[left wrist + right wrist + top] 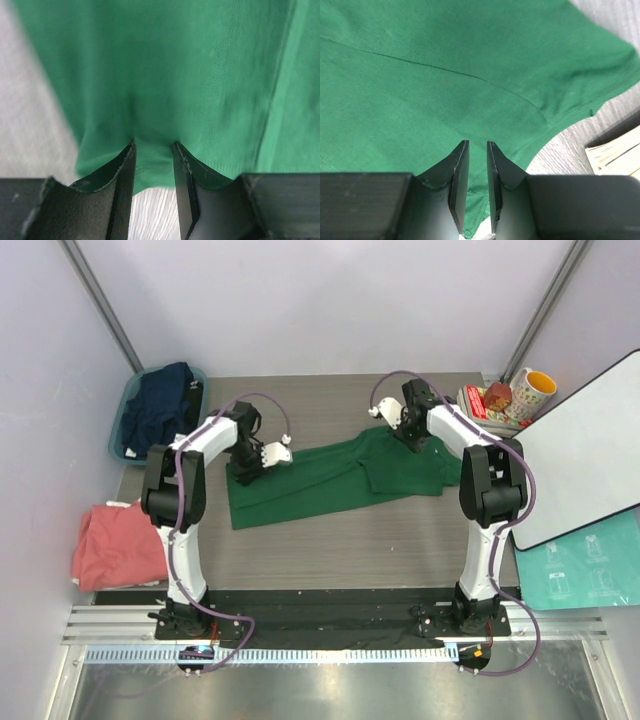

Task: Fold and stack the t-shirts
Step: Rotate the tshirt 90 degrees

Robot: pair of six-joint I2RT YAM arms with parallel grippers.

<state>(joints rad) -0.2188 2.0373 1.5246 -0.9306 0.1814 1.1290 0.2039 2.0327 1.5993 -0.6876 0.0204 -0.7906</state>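
"Across the middle of the table (pixel 400 540) lies the dark green t-shirt (pixel 340 475), spread flat with its long side running left to right," says the first watcher. "Both arms reach out over it, one at each end."

"And the left gripper (pixel 154 146)?" asks the second.

"It is down on the shirt's left end. In the left wrist view the cloth lies beneath its fingers, which are partly open, so it does not have that edge pinched yet."

"The right gripper (pixel 477 143)?"

"It sits at the far right part of the shirt, near a seam and a hemmed edge. Its fingers are drawn close, with only a thin slit between them, and green shows in that slit. Whether the cloth is nipped there or merely lies beneath, the right wrist view does not show; he cannot tell."

"Where are the other shirts?"

"The navy t-shirt (pixel 160 405) is heaped in the teal tub (pixel 118 430) at the far left corner. The salmon-pink t-shirt (pixel 115 545) lies crumpled to the left of the left arm, near the front edge, well apart from the green one."

"Anything else?"

"A mug (pixel 533 392) stands at the far right corner, and a white board (pixel 590 455) lies just beside it."
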